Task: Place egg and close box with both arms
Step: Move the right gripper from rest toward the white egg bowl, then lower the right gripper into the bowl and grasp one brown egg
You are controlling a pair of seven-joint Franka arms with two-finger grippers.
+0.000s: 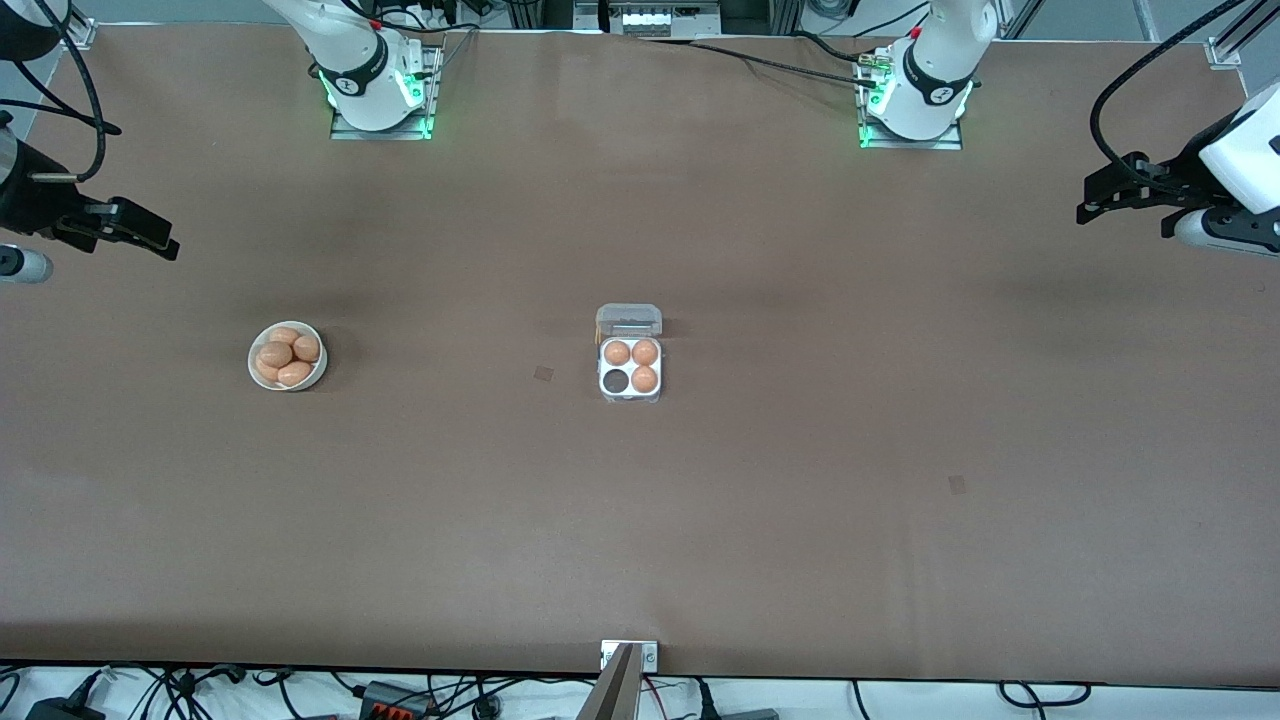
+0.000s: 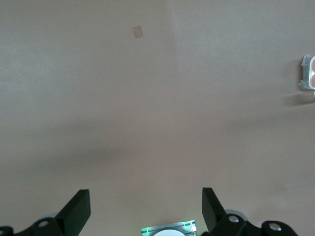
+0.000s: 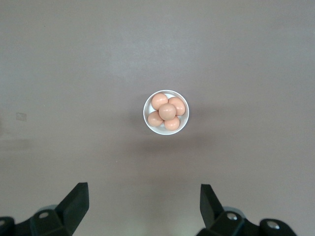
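The box (image 1: 630,384) sits open mid-table, its clear lid (image 1: 628,320) folded back toward the robots' bases. Three orange-brown eggs (image 1: 645,352) fill its cells; the cell (image 1: 615,381) nearest the front camera on the right arm's side is empty. A white bowl (image 1: 253,368) toward the right arm's end holds several eggs (image 1: 276,354). My right gripper (image 1: 160,238) hangs open above the table near that end, with the bowl (image 3: 147,125) in its wrist view. My left gripper (image 1: 1090,208) hangs open over the left arm's end, with only the box's edge (image 2: 307,73) showing in its wrist view.
The arm bases (image 1: 380,95) (image 1: 915,100) stand along the table's edge farthest from the front camera. Two small dark patches (image 1: 543,373) (image 1: 957,484) mark the brown tabletop. A metal bracket (image 1: 628,655) sits at the edge nearest the front camera.
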